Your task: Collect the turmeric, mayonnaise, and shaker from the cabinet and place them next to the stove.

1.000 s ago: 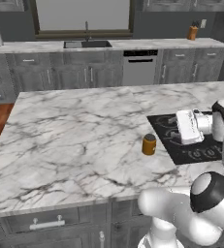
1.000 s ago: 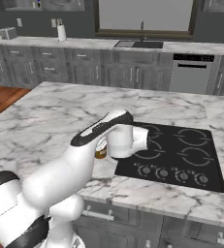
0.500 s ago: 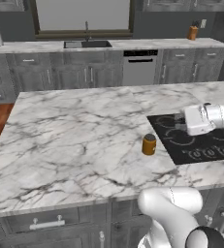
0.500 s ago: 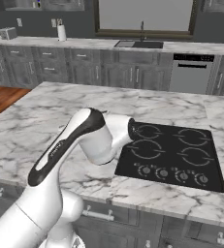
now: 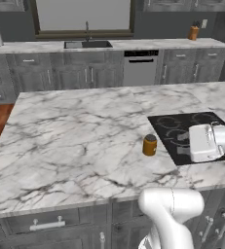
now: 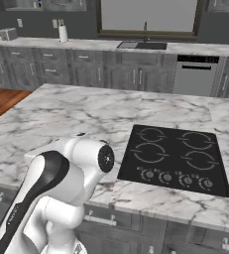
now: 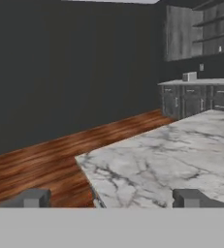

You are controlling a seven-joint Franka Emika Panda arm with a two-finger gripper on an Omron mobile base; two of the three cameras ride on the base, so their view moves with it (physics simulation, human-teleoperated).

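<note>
Pincer (image 7: 112, 198) is spread wide, nothing between the fingertips (image 7: 36, 197). It looks out level over the marble counter (image 7: 171, 160), with wood floor (image 7: 45, 160) beyond the edge.

Far ahead of the pincer and to the right in the hand view we see the cabinet (image 7: 181, 31) with bare shelves showing. There is a tiny item on one shelf, too small for us to name. A toaster (image 7: 189, 76) sits on the far counter below it.

Turmeric (image 5: 149, 145) stands upright on the counter, just off the left edge of the stove (image 5: 175, 126). It is to the left of the arm's white end (image 5: 203, 142), clear of it and not touching. That end hangs over the counter just left of the stove.

Changes against one second back:
- Turmeric is on the same spot and still upright.
- The background lines up in both base views, so we read the base as parked.
- In the left base view the arm's end went right and up half a second ago. It now sits lower and nearer the front edge of the stove.
- In the right base view the arm was stretched out low across the counter towards the stove's left edge. Now it is folded back, with the elbow (image 6: 93, 156) bulking over the near counter edge, left of the stove (image 6: 175, 154).
- The jaws have stayed wide throughout.
</note>
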